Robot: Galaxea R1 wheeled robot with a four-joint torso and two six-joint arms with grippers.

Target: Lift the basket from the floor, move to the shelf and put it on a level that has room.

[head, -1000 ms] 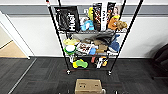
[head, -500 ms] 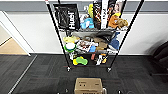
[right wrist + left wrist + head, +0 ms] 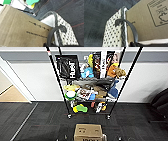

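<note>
Head view: black "Huel" bag [image 3: 68, 66] on the shelf [image 3: 90, 82]; left wrist view: cardboard box [image 3: 146, 21] reads "FSC" beside basket [image 3: 115, 32]; my fingers' grip, I cannot tell.

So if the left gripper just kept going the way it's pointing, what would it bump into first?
Probably the basket: its black loop handle arches right ahead of the wrist camera, with the cardboard box beside it. Depth is unclear.

The black wire shelf [image 3: 87, 82] stands center frame on dark grey carpet floor [image 3: 37, 122], its tiers crowded with bags, boxes and toys; a green-yellow toy [image 3: 80, 108] lies on the lowest tier.
</note>
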